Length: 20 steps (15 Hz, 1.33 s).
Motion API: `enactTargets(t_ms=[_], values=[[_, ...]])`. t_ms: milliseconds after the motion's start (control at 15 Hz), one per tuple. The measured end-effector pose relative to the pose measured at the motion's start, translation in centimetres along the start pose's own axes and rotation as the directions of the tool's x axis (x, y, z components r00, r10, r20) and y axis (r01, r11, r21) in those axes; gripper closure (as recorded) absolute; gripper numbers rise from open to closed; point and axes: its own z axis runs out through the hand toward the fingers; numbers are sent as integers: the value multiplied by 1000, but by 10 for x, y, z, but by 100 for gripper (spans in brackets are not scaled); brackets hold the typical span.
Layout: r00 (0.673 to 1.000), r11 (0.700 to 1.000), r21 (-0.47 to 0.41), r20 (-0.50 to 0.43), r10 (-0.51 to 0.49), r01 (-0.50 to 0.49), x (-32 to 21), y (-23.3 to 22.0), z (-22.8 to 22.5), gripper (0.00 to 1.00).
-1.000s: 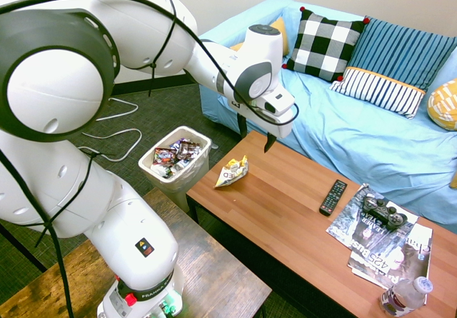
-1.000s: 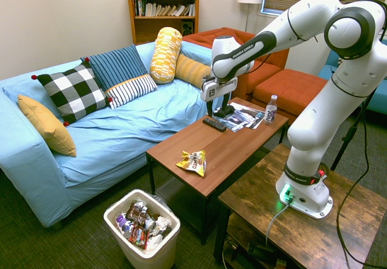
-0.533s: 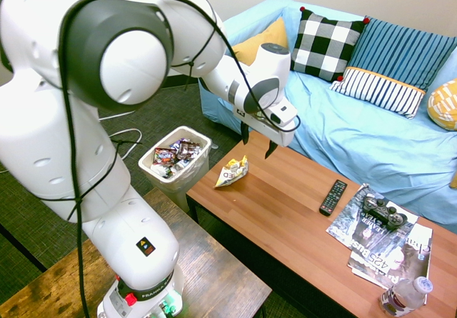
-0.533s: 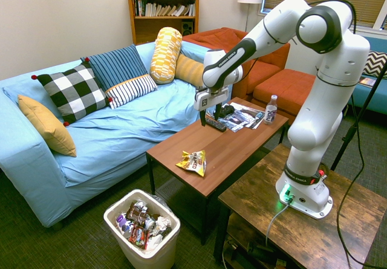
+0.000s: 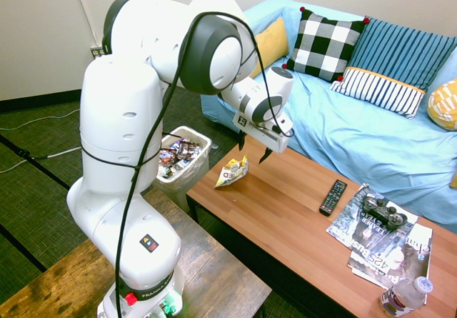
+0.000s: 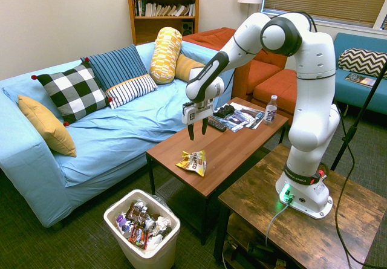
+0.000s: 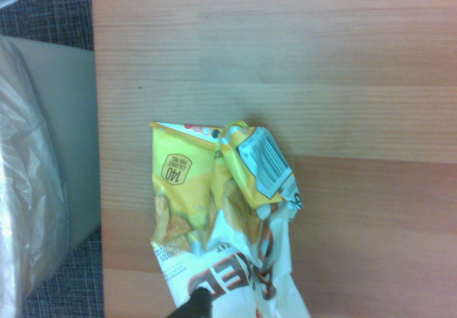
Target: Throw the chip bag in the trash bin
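Clearly biggest is the blue sofa [image 5: 321, 111], running off the right edge in the first exterior view. The white arm [image 5: 121, 125] comes next, and in that view it covers the near-left side of the bin. The wooden table [image 5: 285, 211] stands in front of the sofa.

Taking the bag [image 5: 232, 172] as the centre of a clock in the first exterior view, the bin [image 5: 201, 169] sits between 9 and 10 o'clock, beside the table. Wrappers [image 5: 178, 157] fill the part that can be seen; what lies under them is hidden. The second exterior view cuts off the bin's foot.

The gripper [image 5: 251, 155] is empty, its fingers spread apart, above the table at between 1 and 2 o'clock, near the bag but not touching it. Magazines [image 5: 364, 250] and the bottle [image 5: 406, 296] lie towards 4 o'clock, the bottle upright.

The bag rests on the table near its bin-side end, crumpled and folded over itself. In the wrist view its lower end is cut off, a dark blur covers a bit of it, and the smallest print is hard to read. Between 3 and 4 o'clock is the remote [image 5: 333, 197]; beyond it, the dark controller [image 5: 385, 212] hides part of the magazines.
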Motion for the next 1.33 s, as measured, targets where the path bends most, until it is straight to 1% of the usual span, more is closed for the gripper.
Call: enactTargets(t_ms=[333,800,867,1333], values=[[998,998,-52,45,-33,36,-6,-23,49,0],[994,992,-117,101,-44,56,-12,-28,91,0],[993,991,-122,105,-47,60,-13,-31,95,100],[992,989,-140,124,-21,38,-9,-42,98,100]])
